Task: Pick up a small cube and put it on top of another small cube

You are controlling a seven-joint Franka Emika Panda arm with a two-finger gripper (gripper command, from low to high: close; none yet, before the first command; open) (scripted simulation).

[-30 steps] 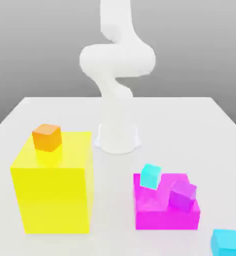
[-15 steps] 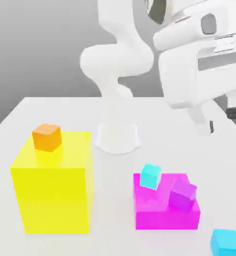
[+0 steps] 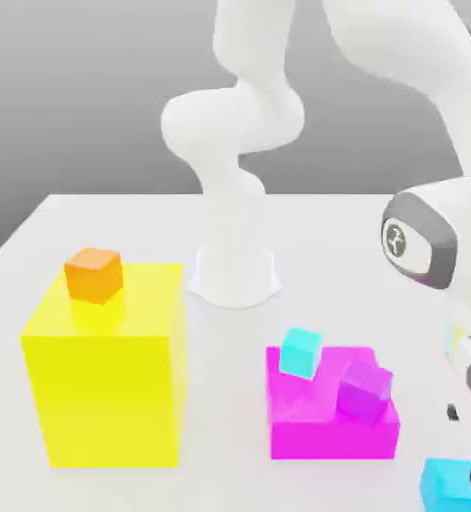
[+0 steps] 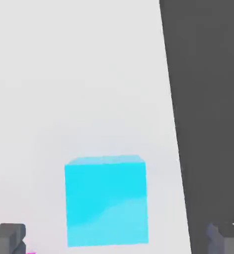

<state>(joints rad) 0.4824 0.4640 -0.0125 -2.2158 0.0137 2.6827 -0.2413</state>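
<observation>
Claw (image 4: 117,239) open, nothing gripped. Hand view: cyan cube (image 4: 107,203) lies between the spread fingertips, touching neither, on the white table (image 4: 89,89) near its edge. Exterior view: same cube at lower right, partly covered by a fingertip and cut off by the frame; the claw is also cropped at right. Second cyan cube (image 3: 301,353) sits tilted on the magenta block (image 3: 329,440), beside the purple cube (image 3: 365,391).

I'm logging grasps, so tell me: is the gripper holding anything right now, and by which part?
Nothing is held; the gripper is open, its fingers apart near the glossy cyan cube.
</observation>
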